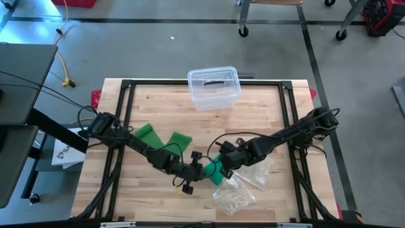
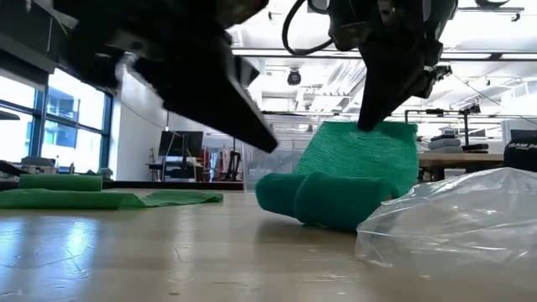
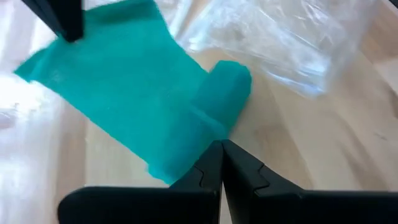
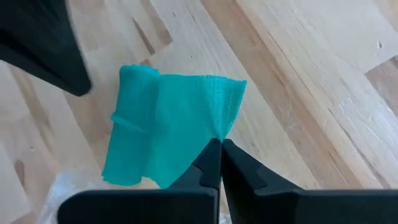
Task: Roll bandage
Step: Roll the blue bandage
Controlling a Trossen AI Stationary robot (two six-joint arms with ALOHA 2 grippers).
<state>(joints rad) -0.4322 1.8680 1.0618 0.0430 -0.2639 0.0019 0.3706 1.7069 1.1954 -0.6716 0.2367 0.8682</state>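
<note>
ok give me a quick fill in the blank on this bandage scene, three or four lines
1. The green bandage is partly ____ at one end.
2. The right end effector is shut on the bandage's ____ end.
3. The clear container sits at the table's ____ edge in the high view.
4. The left end effector is ____ at the bandage's edge.

Missing words: rolled; loose; far; shut
</note>
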